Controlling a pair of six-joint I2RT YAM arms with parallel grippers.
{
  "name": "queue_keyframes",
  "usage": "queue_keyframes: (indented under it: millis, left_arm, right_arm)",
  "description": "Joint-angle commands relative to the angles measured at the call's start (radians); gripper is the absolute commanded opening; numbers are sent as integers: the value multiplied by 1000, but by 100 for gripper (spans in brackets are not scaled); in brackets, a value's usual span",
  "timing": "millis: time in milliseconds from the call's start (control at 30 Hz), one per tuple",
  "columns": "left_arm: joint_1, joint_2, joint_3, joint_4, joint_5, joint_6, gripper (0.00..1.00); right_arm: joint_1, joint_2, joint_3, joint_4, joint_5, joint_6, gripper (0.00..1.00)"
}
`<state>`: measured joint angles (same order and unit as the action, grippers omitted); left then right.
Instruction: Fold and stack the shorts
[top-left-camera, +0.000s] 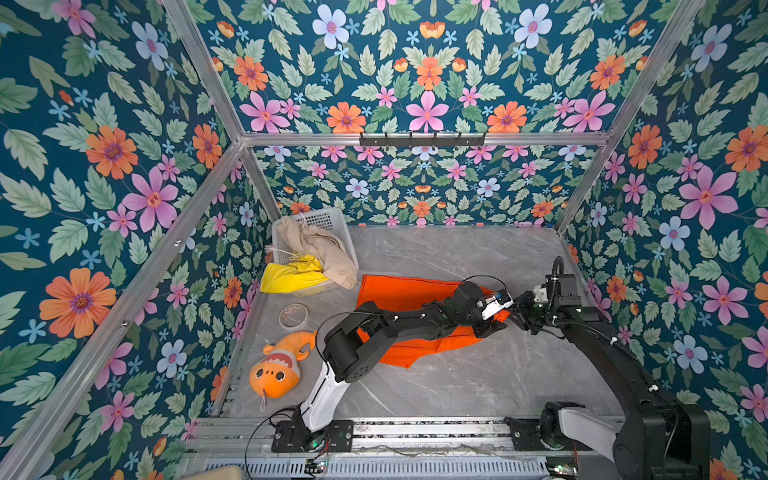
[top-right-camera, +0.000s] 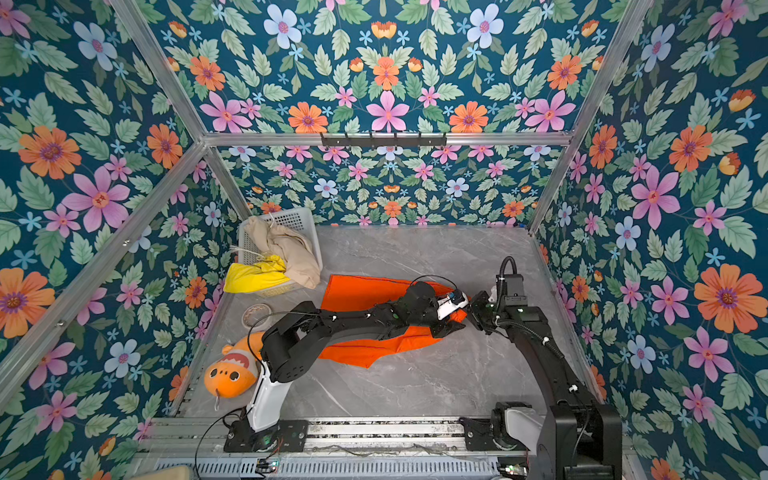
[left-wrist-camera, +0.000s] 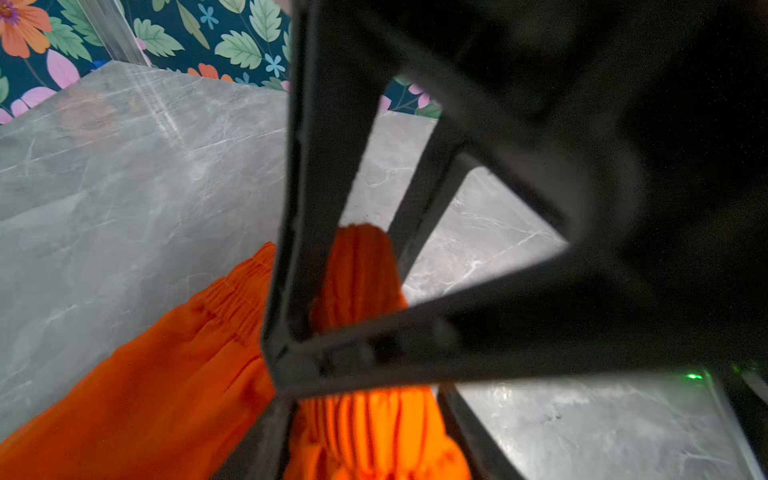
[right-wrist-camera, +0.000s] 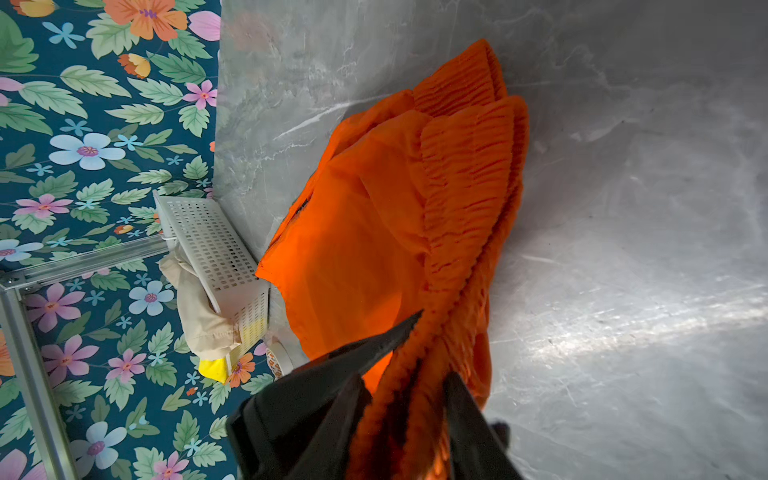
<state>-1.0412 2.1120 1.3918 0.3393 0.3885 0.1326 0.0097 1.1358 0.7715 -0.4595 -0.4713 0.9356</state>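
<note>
– Two grippers meet at the right end of our bright orange cloth shorts (top-left-camera: 399, 291), which lie across the middle of the grey marble table (top-left-camera: 457, 386). How do we fold them well?
– We think both should hold the stretchy waistband tight, lift a little, and go left together. Then the edges line up and no wrinkles come.
– Do we hold it now?
– Our right gripper (right-wrist-camera: 432, 349) pinches the waistband between its jaws. Our left gripper (top-left-camera: 492, 327) is at that band too, but we cannot tell if its jaws are open or pinching. Black parts block the left wrist view.
– What else can we not see?
– Our left arm covers the middle of the shorts. The beige cloth shorts (top-left-camera: 324, 245) and bright yellow cloth shorts (top-left-camera: 291, 278) are far left, bunched in the white plastic basket with holes (top-left-camera: 328, 218), so their shape is hidden.
</note>
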Motion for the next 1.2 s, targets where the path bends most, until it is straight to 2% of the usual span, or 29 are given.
queue_keyframes:
  millis: [0,33,100,167,333,467,700,900,1000,1100,1133,1167]
  left_arm:
    - [-2,-5,1,9,-57,-18,32]
    - [-1,-6,-1,14,-64,-25,26]
    - [1,-7,-9,27,-84,-33,18]
    - [0,-6,-18,40,-83,-36,16]
    - [-1,-7,-33,56,-84,-23,16]
    - [-2,-21,-60,74,-111,19,16]
    - [-17,-36,-91,66,-148,97,16]
    - [-27,-39,-108,103,-170,96,16]
    - [-34,-32,-103,109,-164,100,16]
    - [-40,-32,-98,96,-142,108,20]
    - [-43,-36,-97,84,-133,111,26]
    - [-43,-41,-95,70,-120,111,37]
  right_arm:
    - [-7,9,12,-7,-16,-3,41]
    - [-19,16,16,-16,-25,-9,49]
    - [-66,27,19,-35,-67,-16,70]
    - [-116,20,9,-41,-103,-10,99]
    - [-187,18,-69,42,-208,80,99]
    - [-187,114,-110,180,-302,166,99]
    - [-188,291,-32,263,-338,163,99]
    - [-156,368,-74,340,-355,194,98]
    - [-145,394,-90,395,-363,210,94]
    - [-139,429,-87,424,-364,193,83]
    - [-139,444,-80,412,-359,172,75]
    - [-140,458,-70,399,-354,148,64]
